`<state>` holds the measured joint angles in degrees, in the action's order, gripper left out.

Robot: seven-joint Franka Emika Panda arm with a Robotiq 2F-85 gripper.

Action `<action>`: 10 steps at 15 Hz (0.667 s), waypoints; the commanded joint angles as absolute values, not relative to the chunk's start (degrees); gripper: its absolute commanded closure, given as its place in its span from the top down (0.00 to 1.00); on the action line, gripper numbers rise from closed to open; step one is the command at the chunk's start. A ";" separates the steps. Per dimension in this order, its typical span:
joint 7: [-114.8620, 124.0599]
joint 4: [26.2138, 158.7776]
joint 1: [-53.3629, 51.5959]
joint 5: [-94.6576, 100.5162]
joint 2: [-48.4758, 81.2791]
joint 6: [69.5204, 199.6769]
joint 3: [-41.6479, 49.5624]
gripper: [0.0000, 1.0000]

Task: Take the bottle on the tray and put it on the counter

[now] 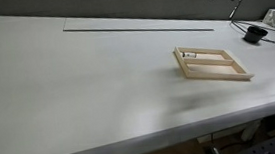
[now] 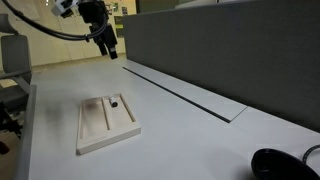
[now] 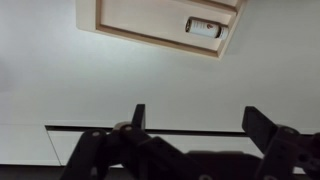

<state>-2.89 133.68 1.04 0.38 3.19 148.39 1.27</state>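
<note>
A grey partition panel [image 2: 220, 45] fills the upper right in an exterior view. A pale wall [image 2: 45, 50] stands at upper left. What may be a chair [image 2: 10, 90] sits at the left edge.

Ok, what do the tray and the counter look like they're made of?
The tray looks like light, unvarnished wood: a matte tan rim around a paler base. The counter looks like smooth off-white laminate or a similar coated board, with a faint sheen and no visible grain. The exact material cannot be told.
</note>
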 commanded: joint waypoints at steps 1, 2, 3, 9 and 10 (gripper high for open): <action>-9.70 134.75 1.73 -2.87 7.63 145.02 0.78 1.00; -13.61 134.69 2.34 -2.44 11.63 142.92 0.59 1.00; -9.71 134.93 1.59 -1.68 8.92 144.90 0.82 1.00; -8.04 132.88 0.66 2.33 12.03 145.37 1.17 1.00; -7.68 131.50 0.12 4.23 13.86 145.14 1.09 1.00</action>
<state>-10.09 134.34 0.92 0.80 10.98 145.53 1.09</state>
